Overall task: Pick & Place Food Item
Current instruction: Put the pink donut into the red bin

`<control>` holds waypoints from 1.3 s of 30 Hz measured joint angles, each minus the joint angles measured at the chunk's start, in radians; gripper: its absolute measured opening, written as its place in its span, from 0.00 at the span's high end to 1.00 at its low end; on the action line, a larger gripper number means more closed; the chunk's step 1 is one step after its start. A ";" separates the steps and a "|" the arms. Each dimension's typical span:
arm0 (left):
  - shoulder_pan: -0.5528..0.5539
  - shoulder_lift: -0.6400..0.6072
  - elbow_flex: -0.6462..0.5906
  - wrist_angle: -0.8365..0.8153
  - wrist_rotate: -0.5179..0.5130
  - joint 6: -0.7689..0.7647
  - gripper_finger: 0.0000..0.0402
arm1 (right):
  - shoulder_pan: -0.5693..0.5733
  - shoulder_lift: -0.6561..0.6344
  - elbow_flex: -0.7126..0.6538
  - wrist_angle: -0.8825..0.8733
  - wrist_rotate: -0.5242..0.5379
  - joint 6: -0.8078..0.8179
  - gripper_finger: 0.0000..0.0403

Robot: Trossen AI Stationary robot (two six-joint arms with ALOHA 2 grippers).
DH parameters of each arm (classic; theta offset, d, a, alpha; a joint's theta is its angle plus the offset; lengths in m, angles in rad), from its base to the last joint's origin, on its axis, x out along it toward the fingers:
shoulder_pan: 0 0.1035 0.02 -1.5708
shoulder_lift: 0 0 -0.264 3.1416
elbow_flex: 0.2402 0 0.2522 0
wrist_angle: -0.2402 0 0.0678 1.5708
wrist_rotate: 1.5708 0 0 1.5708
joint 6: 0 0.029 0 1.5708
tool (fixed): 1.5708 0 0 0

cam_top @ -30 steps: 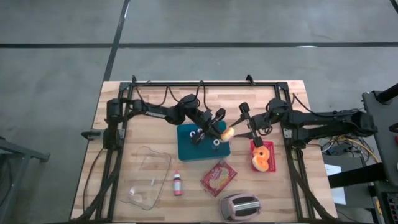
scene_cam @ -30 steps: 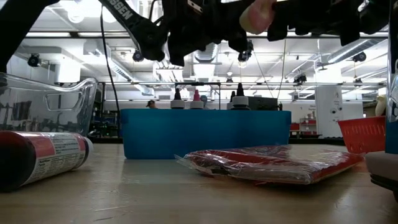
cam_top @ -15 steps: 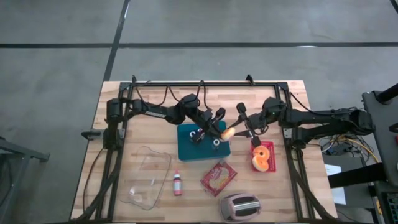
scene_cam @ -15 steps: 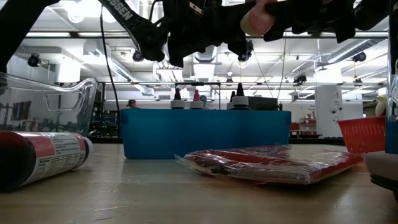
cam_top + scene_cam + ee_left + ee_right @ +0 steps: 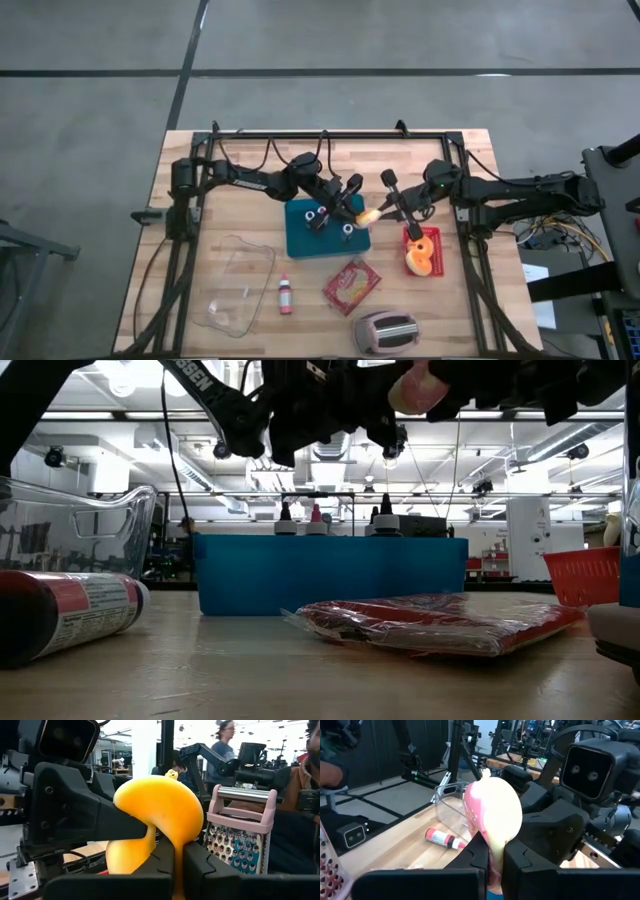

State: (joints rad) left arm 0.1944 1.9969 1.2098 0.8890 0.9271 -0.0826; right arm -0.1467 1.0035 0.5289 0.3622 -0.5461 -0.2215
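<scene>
A yellow-orange curved food item (image 5: 367, 215) hangs in the air between my two grippers, over the far right corner of the blue box (image 5: 322, 232). It also shows in the low view (image 5: 415, 385). My left gripper (image 5: 352, 208) comes at it from the table's left and is shut on it. My right gripper (image 5: 385, 212) comes at it from the table's right and is shut on it too. A red basket (image 5: 422, 252) with orange food stands on the table to the right of the box. My left gripper pinches the food item's lower part (image 5: 175, 862) between its two fingers, roughly level, from the table's left. The item stands up above the fingers, lifted clear. My right gripper pinches the item's lower part (image 5: 496, 851) between its two fingers, roughly level, from the table's right. The item is clear of the box and table.
The blue box holds small bottles (image 5: 314, 217). Toward the near edge lie a red packet (image 5: 352, 284), a small pink bottle (image 5: 286, 296) and a clear container (image 5: 238, 285); a box grater (image 5: 385, 332) stands there. People show in the room behind (image 5: 225, 740).
My right gripper has shifted a little toward the table's left edge, closer to my left gripper. The food item has stayed held in my left gripper above the box, and my right gripper has just closed on it too.
</scene>
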 joint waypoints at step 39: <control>0.150 -0.390 -0.389 -0.080 -0.116 0.103 0.72 | 0.000 -0.336 -0.010 -0.516 0.296 0.184 0.97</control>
State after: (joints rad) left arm 0.3439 1.6067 0.8212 0.8091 0.8115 0.0205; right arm -0.1463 0.6674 0.5194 -0.1538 -0.2498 -0.0372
